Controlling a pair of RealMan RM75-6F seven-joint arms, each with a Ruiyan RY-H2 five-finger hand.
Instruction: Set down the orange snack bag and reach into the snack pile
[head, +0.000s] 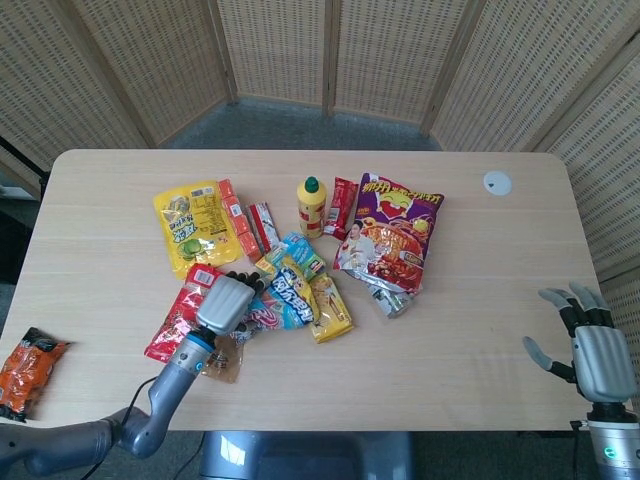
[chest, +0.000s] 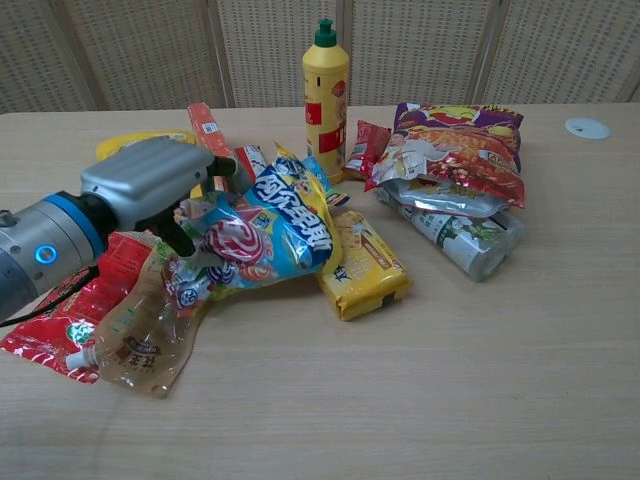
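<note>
The orange snack bag (head: 28, 370) lies flat by the table's front left edge, apart from the pile and out of the chest view. My left hand (head: 226, 303) (chest: 150, 185) is in the snack pile, with its fingers curled around the left end of a blue snack bag (head: 288, 295) (chest: 265, 225). It grips that bag, which is crumpled and raised off the snacks beneath. My right hand (head: 592, 350) hovers open at the front right corner, fingers spread, holding nothing.
Around the blue bag lie a red packet (chest: 60, 320), a clear pouch (chest: 140, 340) and a yellow packet (chest: 365, 270). A yellow bottle (head: 311, 207) stands upright behind them. A purple chip bag (head: 395, 235) and a white disc (head: 497, 183) are to the right.
</note>
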